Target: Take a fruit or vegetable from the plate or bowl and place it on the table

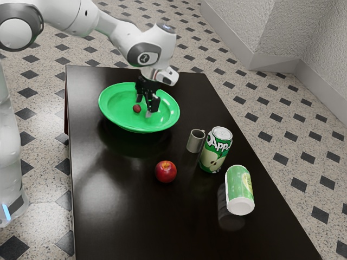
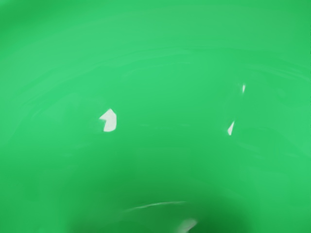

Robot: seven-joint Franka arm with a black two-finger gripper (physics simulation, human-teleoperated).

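And here's the red fruit (image 1: 136, 108), small, round and dark, lying inside the bowl (image 1: 115, 104), on its bare green floor. It's in the bowl, not on the table (image 1: 108, 216)! Right beside it, on the exterior view's right, the gripper (image 1: 145, 106) points down into the bowl, its two black fingers (image 1: 155, 104) standing apart with a gap between them. The fruit sits outside that gap, over by the finger on the exterior view's left; nothing is gripped. Whether a fingertip touches the bowl, I can't tell.

Over to the wrist view: smooth, shiny green, the bowl's surface close up, with white glints (image 2: 109, 121) scattered across it.

Back outside, and the bowl is wide and round, on the dark, glossy table, near its far end. The arm (image 1: 116, 32) comes in from the exterior view's upper left, bending down over the bowl.

Moving out towards the camera, there's a grey mug (image 1: 194, 142), upright, near the bowl's rim. Just beside it, on the exterior view's right, stands the juice can (image 1: 215, 153), pale on top, green round the side, apple picture and all. Closer to the camera is an apple (image 1: 166, 171), red and whole, apart from everything else on the table. And nearest of the lot, a green can (image 1: 238, 183), its white end facing the camera!
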